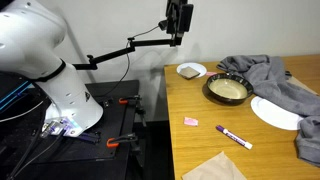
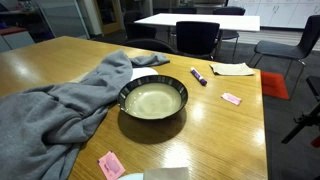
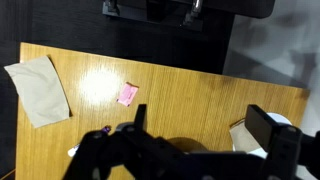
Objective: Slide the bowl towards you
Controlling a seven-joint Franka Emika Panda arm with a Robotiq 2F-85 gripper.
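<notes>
**Bowl at rest on the bench, gripper aloft and out of contact.**

The bowl [image 1: 228,90] stands upright on the bench [image 1: 200,145]. It lies well below the gripper [image 1: 178,38] and is offset from it on the side away from the robot's base. Being round, it has no long axis, so any point of the rim should serve. The gripper hangs clear of everything, and in the wrist view its jaws are spread wide with nothing between them. A small white plate [image 1: 191,70] sits almost beneath the gripper. A grey cloth [image 2: 60,105] lies beyond the bowl, seemingly against its rim, and a white plate [image 1: 275,112] lies farther off. The coming move likely needs a descent to the far rim, then a pull back toward the base.
</notes>
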